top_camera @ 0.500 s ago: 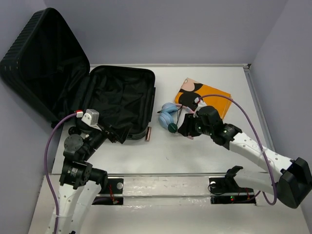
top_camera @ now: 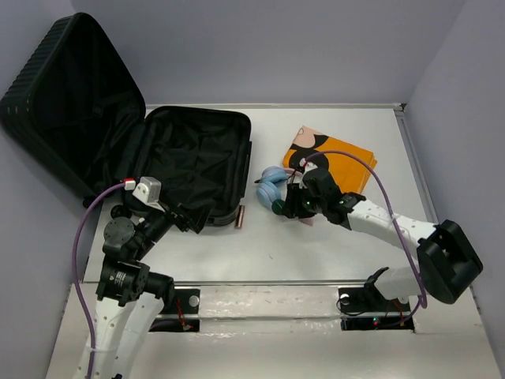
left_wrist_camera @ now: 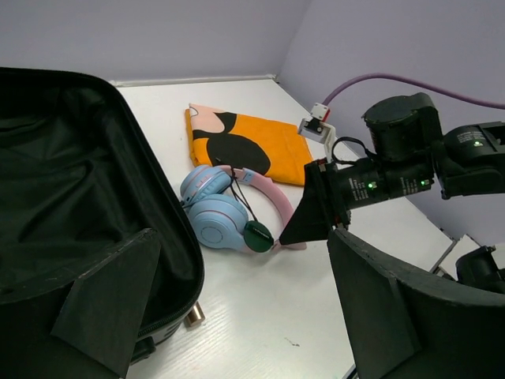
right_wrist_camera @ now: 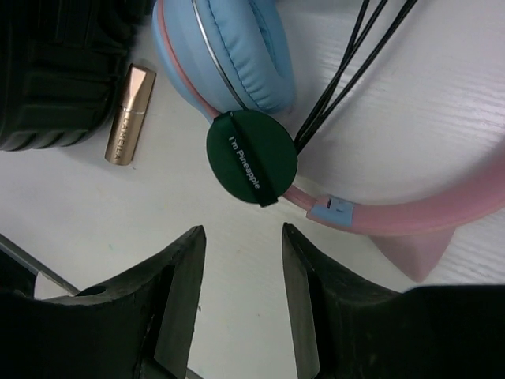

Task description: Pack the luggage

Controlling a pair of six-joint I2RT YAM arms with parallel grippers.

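Top external view, nearest things first: the left hand (top_camera: 183, 218) is held at the near rim of the luggage (top_camera: 189, 162), and in the left wrist view its fingers are spread wide with nothing between them. The right hand (right_wrist_camera: 241, 292) is lowered to the right of the luggage; its fingers are parted too, and nothing is gripped.

A gold lipstick tube (right_wrist_camera: 130, 114) is laid on the white counter (top_camera: 276, 253) just beside the luggage's near right corner. Further right of the luggage, a dark green disc (right_wrist_camera: 252, 158) printed "I'm Pineapple" is seen just beyond the gap of the right hand; whether it is touched cannot be told. The disc is set against the pink band of a pair of blue headphones (top_camera: 271, 183), from which thin black cables (right_wrist_camera: 347, 71) are run. The headphones are placed near the luggage's right side, apart from it.

Beyond them, well to the right of the luggage, a flat orange sheet (top_camera: 343, 162) with black and pink patches is spread on the counter.

The luggage itself is laid open on the left of the counter, its black fabric lining turned up. Its ribbed lid is raised at the far left, tilted back towards the wall.
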